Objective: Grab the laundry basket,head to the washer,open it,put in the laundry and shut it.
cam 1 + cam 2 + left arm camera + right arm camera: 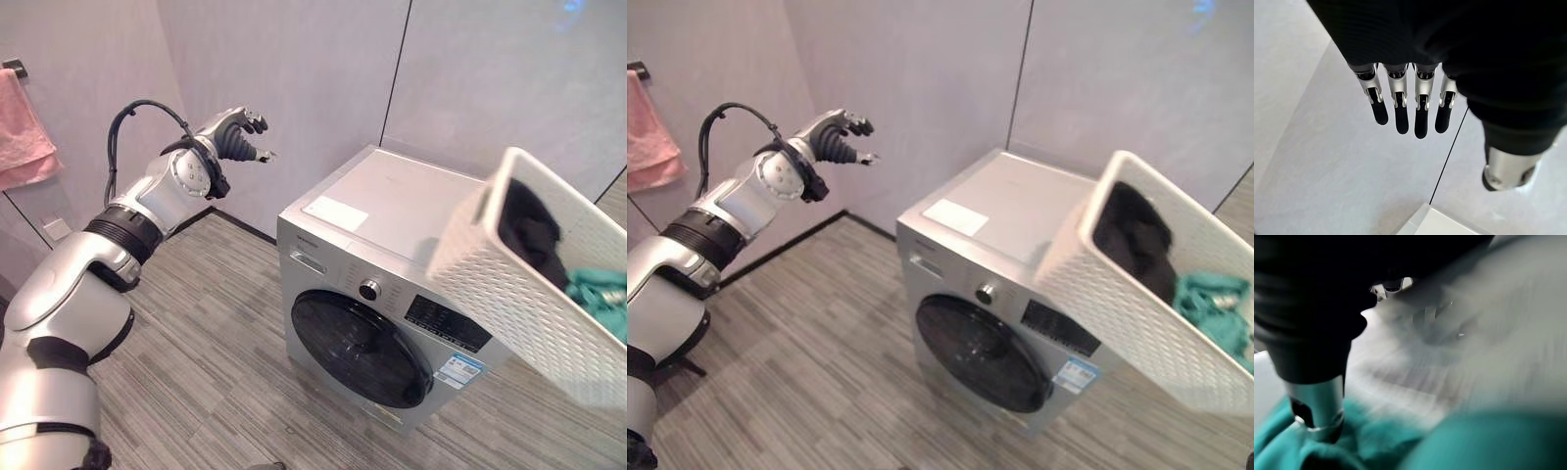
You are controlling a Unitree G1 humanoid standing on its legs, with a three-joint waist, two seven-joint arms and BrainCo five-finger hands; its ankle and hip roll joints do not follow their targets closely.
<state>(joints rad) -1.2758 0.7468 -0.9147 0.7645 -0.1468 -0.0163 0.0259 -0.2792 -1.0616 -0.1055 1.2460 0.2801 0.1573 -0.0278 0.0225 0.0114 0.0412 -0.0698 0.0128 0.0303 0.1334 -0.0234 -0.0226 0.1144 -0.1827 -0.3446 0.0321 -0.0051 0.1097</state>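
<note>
White basket [1136,294]: keep it tilted, right of the washer [392,294].
Left hand [238,135]: fingers [1400,105] spread, empty; lower them toward the door [361,348].
Right hand: finger state cannot be told.

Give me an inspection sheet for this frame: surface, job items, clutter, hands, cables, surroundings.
Surface: grey wood-look floor.
Job's things: washing machine, round door shut; white laundry basket tilted in the air beside it, holding black and teal laundry.
Clutter: nothing seen.
Hands: left hand raised toward the wall, fingers straight, empty; right hand against teal cloth, grip unclear.
Cables: black cable looping along the left arm.
Surroundings: grey wall panels; pink towel hanging.
</note>
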